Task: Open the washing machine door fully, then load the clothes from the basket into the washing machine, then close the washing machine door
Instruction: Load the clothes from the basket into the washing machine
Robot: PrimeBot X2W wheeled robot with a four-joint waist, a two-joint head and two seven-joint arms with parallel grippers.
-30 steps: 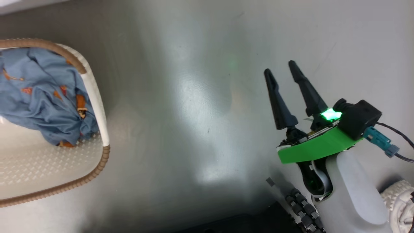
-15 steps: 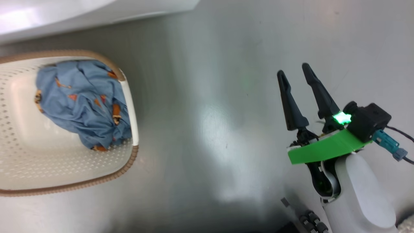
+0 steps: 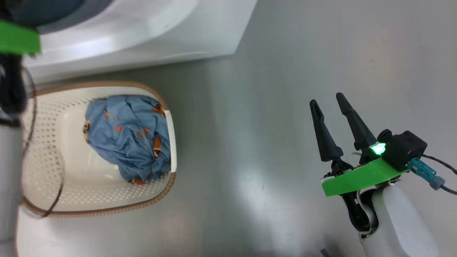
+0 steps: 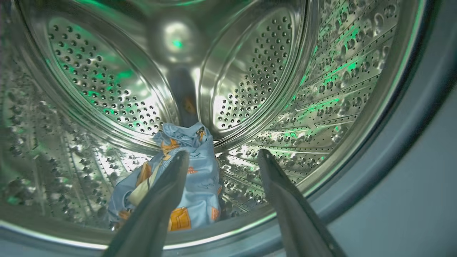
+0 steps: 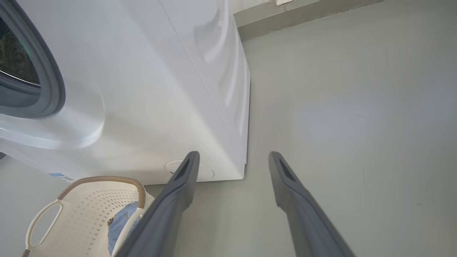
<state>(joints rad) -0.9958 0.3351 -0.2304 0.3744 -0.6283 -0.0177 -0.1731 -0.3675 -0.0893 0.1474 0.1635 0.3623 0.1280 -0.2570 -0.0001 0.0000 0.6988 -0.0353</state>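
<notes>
Grey floor point(image 3: 271, 107) carries the washing machine point(image 3: 160, 32), the basket point(image 3: 89, 200) just before it holding blue bear-print clothes point(image 3: 132, 142). Your left gripper point(image 4: 223, 152) gapes empty at the machine's drum point(image 4: 250, 71), where another bear-print garment point(image 4: 200, 178) lies; your right gripper point(image 3: 326, 98), equally wide and empty, hovers beside the machine.

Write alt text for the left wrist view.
Light blue clothes with orange prints lie crumpled at the bottom of the washing machine drum. The open, empty left gripper points at them from the opening, grey gasket curving at right.
</notes>
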